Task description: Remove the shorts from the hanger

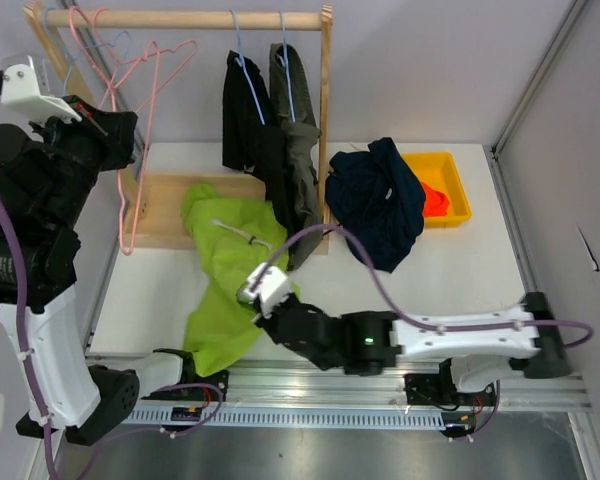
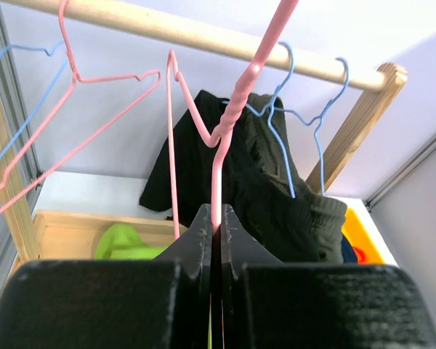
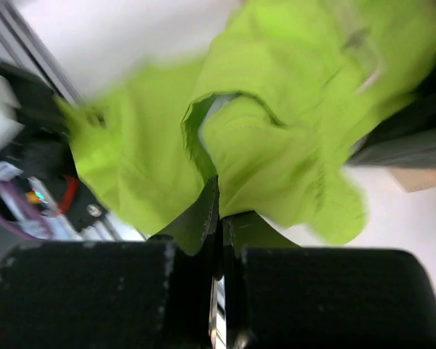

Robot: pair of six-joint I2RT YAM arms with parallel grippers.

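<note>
Left gripper [image 2: 216, 218] raised near left end of wooden rail [image 1: 180, 18], jaws pressed shut on wire of bare pink hanger [image 2: 236, 109]. Right gripper [image 3: 219, 200] well above table [image 1: 460, 270], jaws closed, pinching fold of lime green shorts [image 3: 276, 138] at fingertips; these hang from gripper. Black shorts [image 1: 245, 115] and olive-grey shorts [image 1: 298, 160] hang on blue hangers [image 2: 280, 102]. Navy shorts [image 1: 380, 200] heaped beside yellow bin [image 1: 458, 165], orange shorts [image 1: 436, 200] inside it

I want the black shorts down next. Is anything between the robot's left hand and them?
Yes. The thin pink wire hanger pinched in the left hand stands between it and the black fabric shorts hanging behind.
</note>
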